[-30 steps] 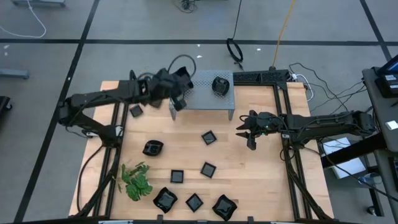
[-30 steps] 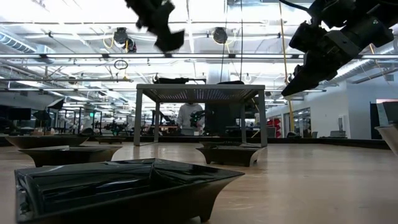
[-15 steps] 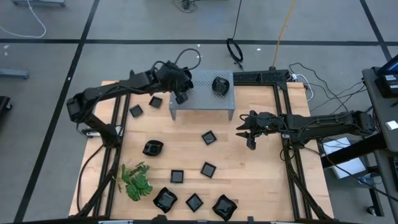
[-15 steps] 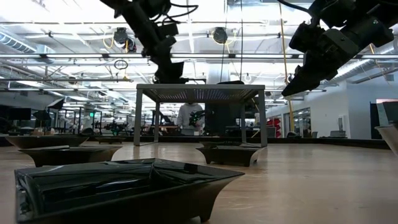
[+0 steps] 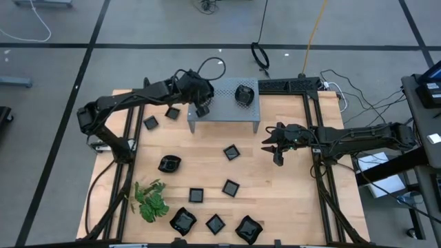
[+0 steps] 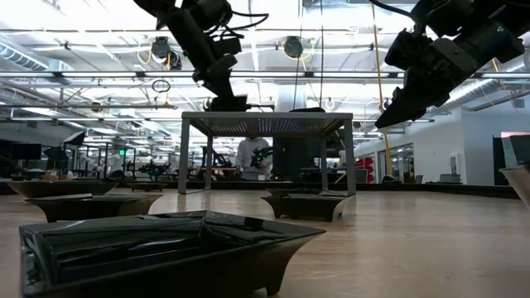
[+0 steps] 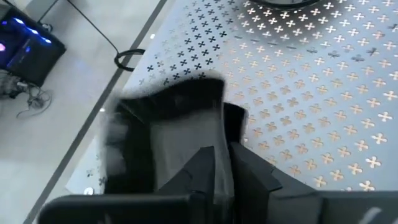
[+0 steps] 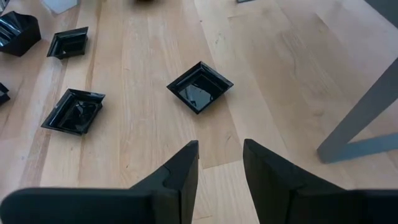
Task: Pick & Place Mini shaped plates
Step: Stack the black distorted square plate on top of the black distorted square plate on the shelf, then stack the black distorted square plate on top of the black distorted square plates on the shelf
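Left tool [image 5: 201, 108] is over the left end of the grey perforated stand [image 5: 231, 110], fingers [image 7: 205, 171] just opening to let go of a rounded black plate [image 7: 171, 130]; the plate looks blurred in the left wrist view and sits right at the stand's top sheet, can't tell if it touches. In the low view the left tool [image 6: 225, 101] is just above the stand's top [image 6: 267, 118].

A rounded black plate [image 5: 244, 94] already sits on the stand near its back right.

Right tool [image 5: 274, 148] hangs above bare desk [image 5: 289, 200] right of the stand, fingers [image 8: 181, 171] spread apart, holding nothing. Its wrist view shows a square plate [image 8: 199, 86] on the wood ahead, apart from the fingers.

Remaining plates are on the desk: two squares left of the stand [image 5: 151, 123] [image 5: 172, 113], a rounded one [image 5: 169, 164], squares at mid desk [image 5: 231, 152] [image 5: 230, 187] [image 5: 196, 195], and three along the front edge [image 5: 183, 220] [image 5: 215, 223] [image 5: 248, 229]. Green leafy sprig [image 5: 150, 200] lies front left, near the front-edge plates but apart from them.
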You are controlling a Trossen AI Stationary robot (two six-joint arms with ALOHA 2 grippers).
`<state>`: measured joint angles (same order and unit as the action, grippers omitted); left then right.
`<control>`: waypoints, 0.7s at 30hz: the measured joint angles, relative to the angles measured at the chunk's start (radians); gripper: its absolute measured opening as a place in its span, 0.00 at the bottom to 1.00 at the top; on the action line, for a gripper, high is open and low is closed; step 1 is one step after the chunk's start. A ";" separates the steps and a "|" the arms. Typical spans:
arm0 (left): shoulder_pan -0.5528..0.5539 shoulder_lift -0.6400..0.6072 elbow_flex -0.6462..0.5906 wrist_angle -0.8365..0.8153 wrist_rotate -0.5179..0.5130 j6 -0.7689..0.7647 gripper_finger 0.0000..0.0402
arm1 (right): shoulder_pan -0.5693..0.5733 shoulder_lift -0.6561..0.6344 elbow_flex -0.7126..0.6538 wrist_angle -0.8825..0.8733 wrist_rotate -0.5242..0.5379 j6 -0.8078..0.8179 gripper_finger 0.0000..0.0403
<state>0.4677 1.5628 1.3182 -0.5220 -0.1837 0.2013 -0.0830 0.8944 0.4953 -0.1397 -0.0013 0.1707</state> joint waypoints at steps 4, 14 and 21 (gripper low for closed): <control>-0.020 -0.011 0.000 0.000 -0.068 0.007 0.21 | 0.000 0.000 0.000 0.000 0.000 0.000 0.29; -0.095 -0.146 0.000 -0.064 -0.104 -0.060 0.35 | 0.000 0.000 0.000 0.000 0.000 0.000 0.29; -0.160 -0.183 0.000 -0.376 0.073 -0.384 0.36 | 0.000 0.000 0.000 0.000 0.000 0.000 0.29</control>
<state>0.3078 1.3800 1.3186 -0.8978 -0.1106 -0.1825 -0.0830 0.8940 0.4953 -0.1398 -0.0017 0.1708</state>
